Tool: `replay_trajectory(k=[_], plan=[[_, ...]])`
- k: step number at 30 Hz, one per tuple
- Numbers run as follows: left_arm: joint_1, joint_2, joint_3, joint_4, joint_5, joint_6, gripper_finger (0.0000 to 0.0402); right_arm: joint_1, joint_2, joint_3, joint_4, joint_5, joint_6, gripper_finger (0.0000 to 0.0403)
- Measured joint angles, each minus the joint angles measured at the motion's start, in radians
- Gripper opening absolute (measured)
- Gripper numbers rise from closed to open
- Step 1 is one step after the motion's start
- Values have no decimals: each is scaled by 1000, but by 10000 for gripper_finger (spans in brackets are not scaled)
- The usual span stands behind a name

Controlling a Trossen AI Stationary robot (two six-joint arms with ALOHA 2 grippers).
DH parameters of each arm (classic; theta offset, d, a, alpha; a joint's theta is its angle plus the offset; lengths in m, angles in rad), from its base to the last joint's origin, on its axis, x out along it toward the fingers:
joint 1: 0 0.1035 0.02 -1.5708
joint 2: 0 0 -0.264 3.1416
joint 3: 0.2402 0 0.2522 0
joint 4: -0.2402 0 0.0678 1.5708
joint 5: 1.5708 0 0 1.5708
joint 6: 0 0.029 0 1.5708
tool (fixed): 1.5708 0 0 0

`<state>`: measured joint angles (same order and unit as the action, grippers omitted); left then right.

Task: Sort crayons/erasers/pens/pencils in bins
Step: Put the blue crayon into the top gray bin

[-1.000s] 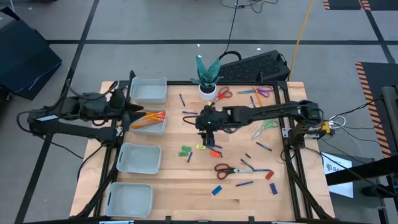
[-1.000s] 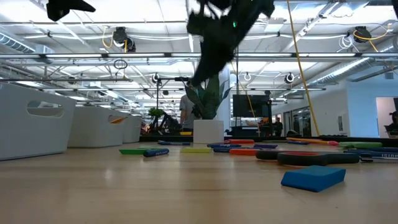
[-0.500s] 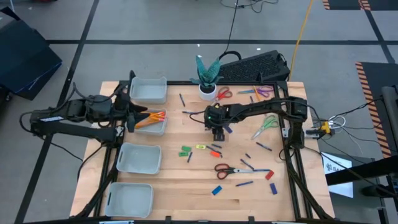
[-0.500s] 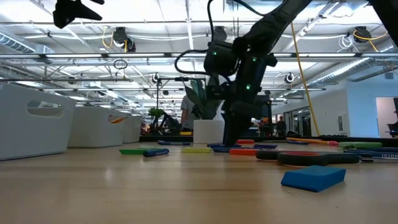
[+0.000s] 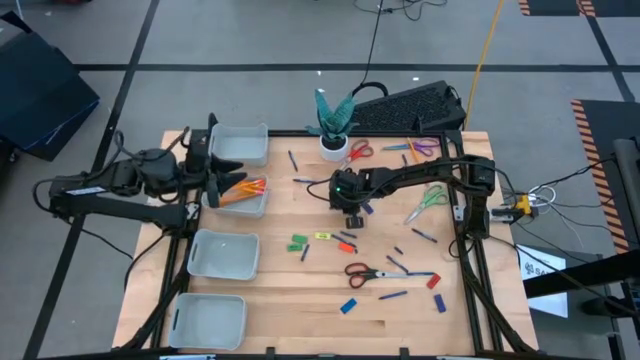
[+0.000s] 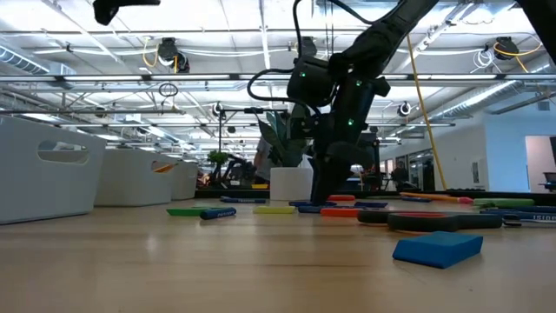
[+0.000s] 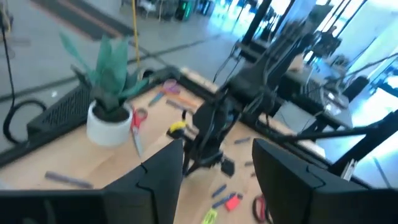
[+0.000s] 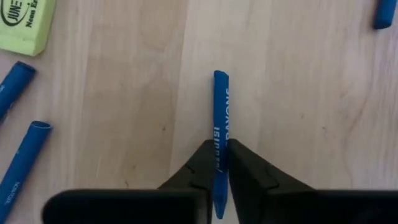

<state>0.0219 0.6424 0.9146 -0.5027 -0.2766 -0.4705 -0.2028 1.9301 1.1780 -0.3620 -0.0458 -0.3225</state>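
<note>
My right gripper [image 5: 352,219] is down at the table's middle, shut on a blue crayon [image 8: 220,118]. A yellow eraser [image 8: 23,25] and two more blue sticks [image 8: 25,163] lie beside it. More erasers, green [image 5: 298,241], red [image 5: 434,282] and blue [image 6: 437,248], and dark blue pens [image 5: 393,295] lie scattered on the wood. Four grey bins stand along the left edge. The second bin [image 5: 256,205] holds orange pencils [image 5: 240,190]. My left gripper [image 5: 222,180] hovers open over that bin. My right gripper pinches the blue crayon's two long sides [image 8: 217,157] between its two fingers, nearer one end. The fingers come from above, pointing down. The crayon's free end [image 8: 221,78] looks to lie on the wood; I cannot tell whether it is lifted.
Scissors lie at the near middle [image 5: 362,272], right [image 5: 425,203] and far side [image 5: 360,151]. A white plant pot [image 5: 333,147] stands at the far edge, with a dark keyboard [image 5: 415,105] behind it. The other three bins [image 5: 238,146], [image 5: 224,254], [image 5: 210,320] look empty.
My right gripper has come down from well above the table to the tabletop, moving a little toward the right and near edges; for the last half second it has moved only slightly there.
</note>
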Motion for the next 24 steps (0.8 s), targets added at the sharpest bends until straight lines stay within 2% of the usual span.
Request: replay_trajectory(k=[2, 6, 10, 13, 18, 24], plan=[[0, 0, 0, 26, -7, 21, 195, 0, 0, 0, 7, 0, 1, 13], [0, -1, 0, 46, -16, 50, 195, 14, -20, -3, 27, -1, 47, 14], [1, -1, 0, 44, -34, 49, 195, 49, -105, -2, 44, -5, 79, 18], [3, -1, -1, 43, -64, 4, 195, 82, -202, 6, 70, 75, 89, 17], [26, 16, -83, 98, -82, -245, 195, 154, -362, 5, 160, 228, 69, 17], [32, 115, -198, 223, -10, -554, 195, 232, -461, 10, 270, 371, 3, 17]])
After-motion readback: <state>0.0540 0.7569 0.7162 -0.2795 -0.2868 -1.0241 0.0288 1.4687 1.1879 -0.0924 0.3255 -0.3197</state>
